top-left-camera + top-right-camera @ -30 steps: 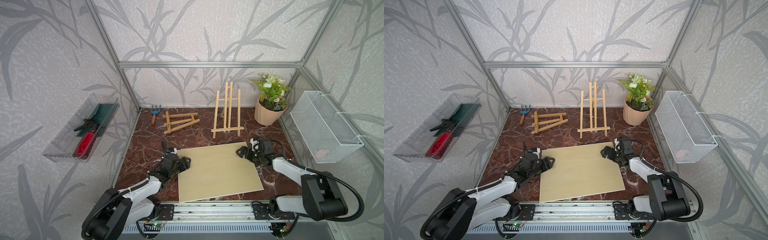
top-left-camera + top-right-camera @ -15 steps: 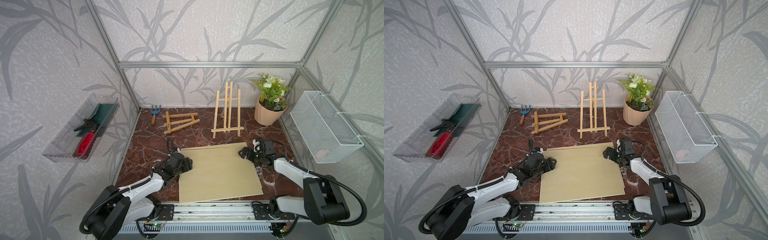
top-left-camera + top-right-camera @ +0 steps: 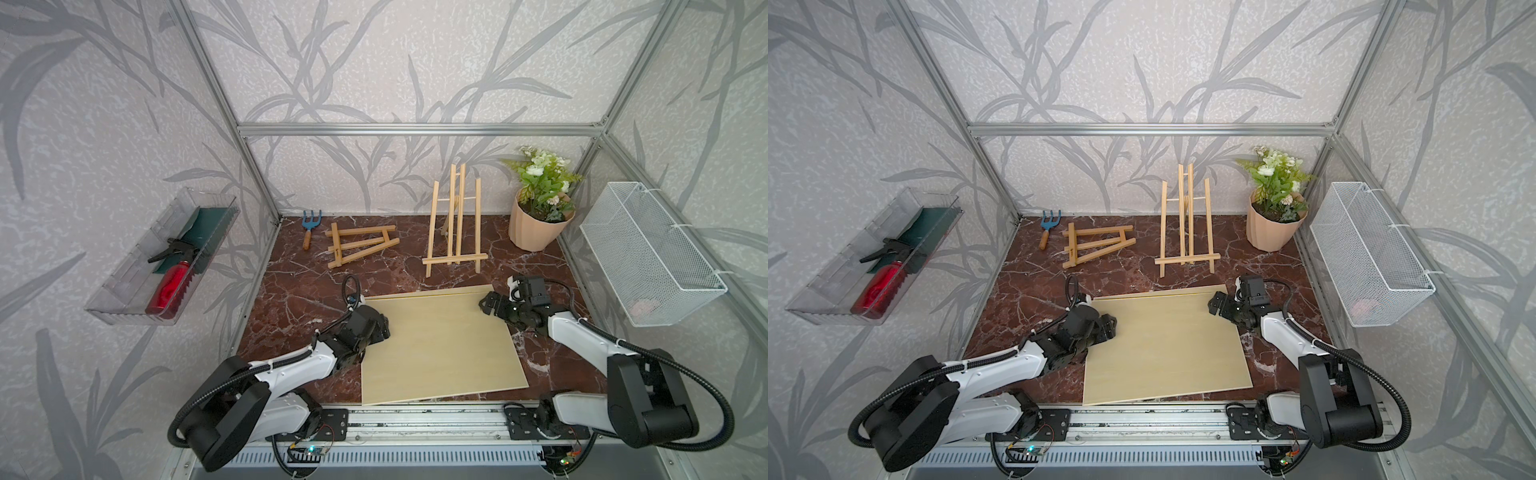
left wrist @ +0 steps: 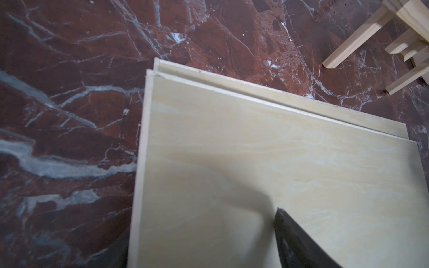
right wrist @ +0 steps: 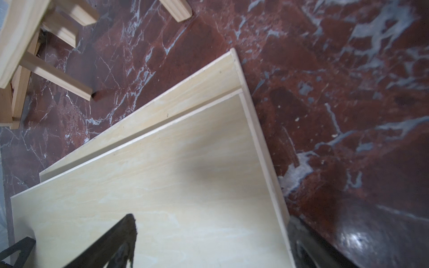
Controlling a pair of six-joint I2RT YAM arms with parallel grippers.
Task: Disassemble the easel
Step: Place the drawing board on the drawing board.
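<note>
A wooden easel (image 3: 454, 232) stands upright at the back of the marble floor; its feet show in the wrist views (image 4: 362, 39) (image 5: 58, 76). A second, folded easel (image 3: 359, 245) lies flat to its left. In front, a pale board (image 3: 436, 345) lies on another board (image 3: 432, 291), whose far strip sticks out. My left gripper (image 3: 380, 328) (image 4: 199, 246) is open, one finger (image 4: 297, 239) over the top board's left edge. My right gripper (image 3: 490, 305) (image 5: 209, 241) is open astride the board's far right edge, holding nothing.
A potted plant (image 3: 538, 226) stands at the back right. A white wire basket (image 3: 648, 253) hangs on the right wall. A blue hand fork (image 3: 309, 226) lies at the back left. A clear tray (image 3: 137, 286) with a red bottle hangs on the left wall.
The top board has come down flat and slid toward the front, uncovering the far strip of the board beneath. My left gripper's jaws have widened.
</note>
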